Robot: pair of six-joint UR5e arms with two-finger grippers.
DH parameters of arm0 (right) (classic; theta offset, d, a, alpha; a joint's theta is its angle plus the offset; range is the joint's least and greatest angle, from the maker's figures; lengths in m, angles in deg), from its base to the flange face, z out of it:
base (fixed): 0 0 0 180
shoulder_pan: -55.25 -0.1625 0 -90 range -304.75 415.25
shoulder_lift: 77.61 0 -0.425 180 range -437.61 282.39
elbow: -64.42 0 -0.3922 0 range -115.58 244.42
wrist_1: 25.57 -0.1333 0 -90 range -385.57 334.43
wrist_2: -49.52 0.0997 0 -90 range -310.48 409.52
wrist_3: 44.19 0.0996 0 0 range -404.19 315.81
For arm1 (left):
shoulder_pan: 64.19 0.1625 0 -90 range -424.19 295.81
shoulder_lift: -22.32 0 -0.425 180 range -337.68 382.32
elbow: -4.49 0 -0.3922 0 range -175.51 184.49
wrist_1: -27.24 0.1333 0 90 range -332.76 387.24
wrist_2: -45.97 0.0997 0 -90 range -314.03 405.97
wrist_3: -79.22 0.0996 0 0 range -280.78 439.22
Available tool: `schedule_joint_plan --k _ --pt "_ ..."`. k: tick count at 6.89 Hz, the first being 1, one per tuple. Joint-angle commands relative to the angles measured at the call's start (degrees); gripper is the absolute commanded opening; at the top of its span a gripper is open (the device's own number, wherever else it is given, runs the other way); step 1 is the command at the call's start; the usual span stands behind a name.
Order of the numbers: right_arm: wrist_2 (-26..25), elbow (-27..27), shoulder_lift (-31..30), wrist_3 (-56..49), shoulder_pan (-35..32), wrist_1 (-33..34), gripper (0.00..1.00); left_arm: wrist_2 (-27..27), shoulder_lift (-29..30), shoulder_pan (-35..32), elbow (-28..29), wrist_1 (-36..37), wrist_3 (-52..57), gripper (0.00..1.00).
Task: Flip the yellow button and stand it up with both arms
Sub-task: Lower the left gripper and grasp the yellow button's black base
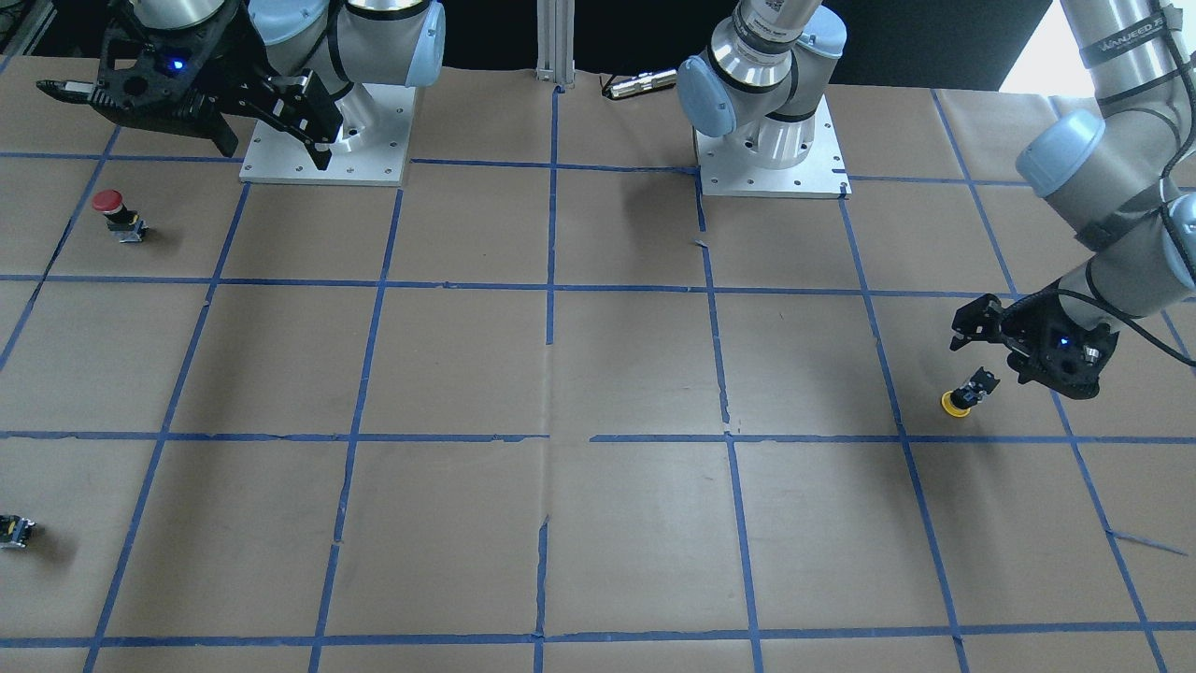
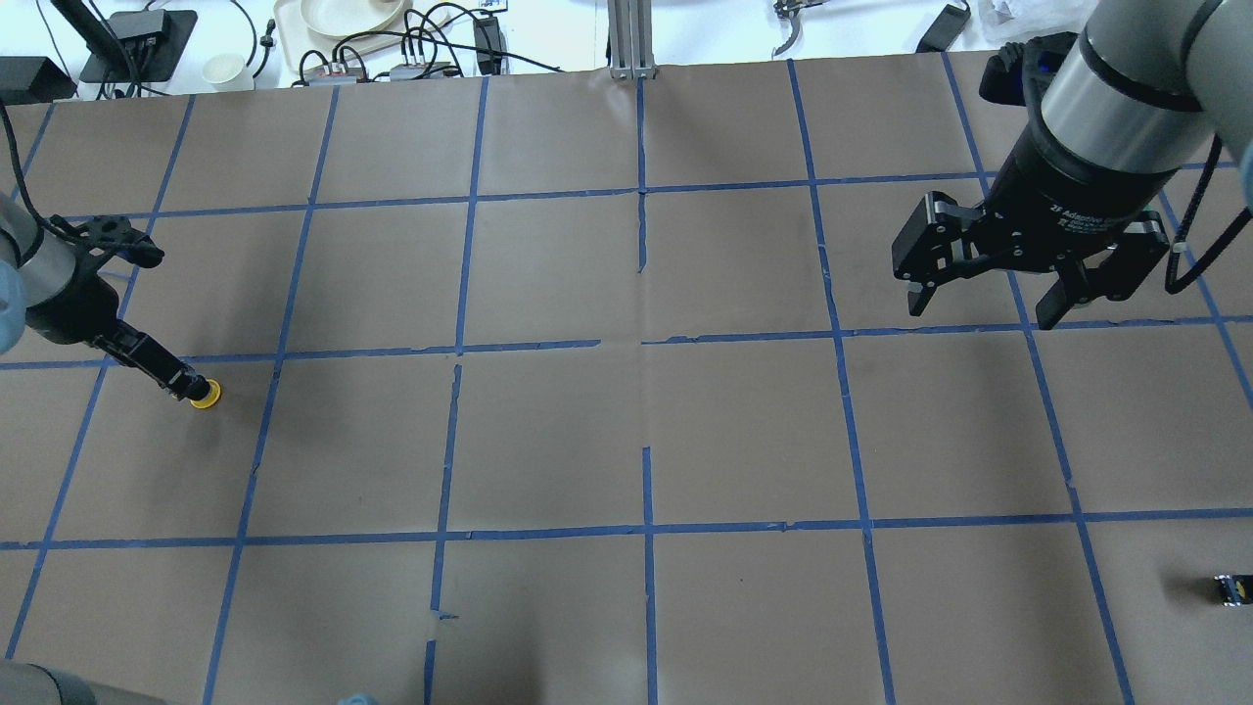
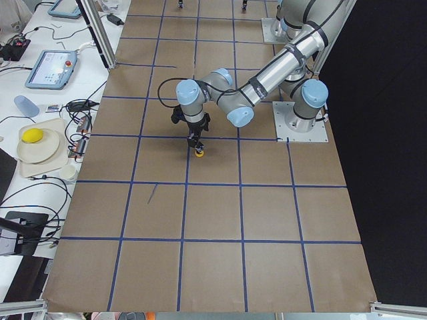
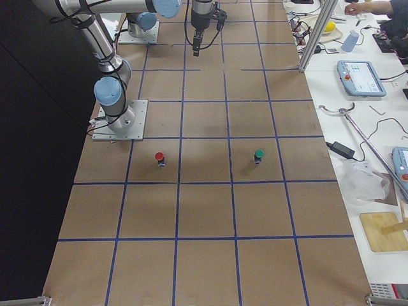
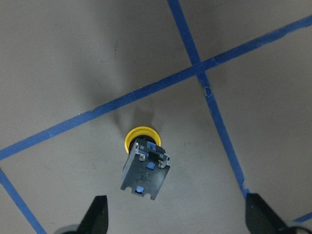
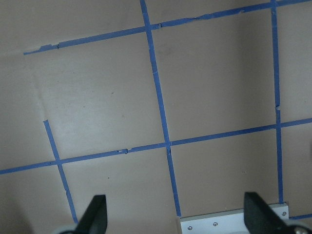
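One table (image 2: 548,441), covered in brown paper and divided into squares by blue tape, is recorded with two arms mounted at its edge. Left arm (image 1: 1117,65) is reached out low over the robot's left side of the table; right arm (image 2: 1126,88) is held higher, on the robot's right. Right gripper (image 2: 984,308) is seen with its jaws spread wide and nothing between them; in the right wrist view only paper, tape and a corner of a base plate (image 6: 229,222) are framed by the fingertips. Left gripper (image 5: 180,217) is likewise spread wide and nothing is held: in the left wrist view both fingertips (image 5: 99,214) are well to either side of the yellow button (image 5: 145,165), with no contact visible. This button is found on the paper just beside a crossing of two tape lines, directly under the left gripper, with its yellow cap down against the paper and its black body turned up toward the camera; from the front view it appears tilted rather than plumb. A red button (image 1: 110,210) and a green button (image 4: 258,155) are noted upright on the robot's right side, well apart from the yellow one. A small black block with a yellow spot (image 2: 1229,587) is noted at the top view's right edge, the body of a button cut off by the frame.
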State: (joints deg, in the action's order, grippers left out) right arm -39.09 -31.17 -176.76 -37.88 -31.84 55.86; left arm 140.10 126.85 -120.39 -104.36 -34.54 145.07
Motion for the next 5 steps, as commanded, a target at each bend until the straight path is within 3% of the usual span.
schedule_joint_plan --k 1,3,4,5 --pt "-0.16 -0.55 -0.33 0.71 -0.1 3.8 1.0 1.4 0.15 0.3 -5.48 9.2 11.37 0.99" --pt "0.27 -1.26 -5.57 -0.06 -0.1 2.5 1.0 -1.13 0.5 0.3 -5.15 9.22 13.23 0.95" --pt "0.8 -2.13 -4.74 -0.68 -0.1 3.63 1.0 -1.49 0.76 0.3 -5.06 9.31 15.42 0.9" --pt "0.11 -2.14 -0.46 -1.56 0.08 5.47 1.0 -1.58 0.93 0.3 -5.06 9.39 15.79 0.79"
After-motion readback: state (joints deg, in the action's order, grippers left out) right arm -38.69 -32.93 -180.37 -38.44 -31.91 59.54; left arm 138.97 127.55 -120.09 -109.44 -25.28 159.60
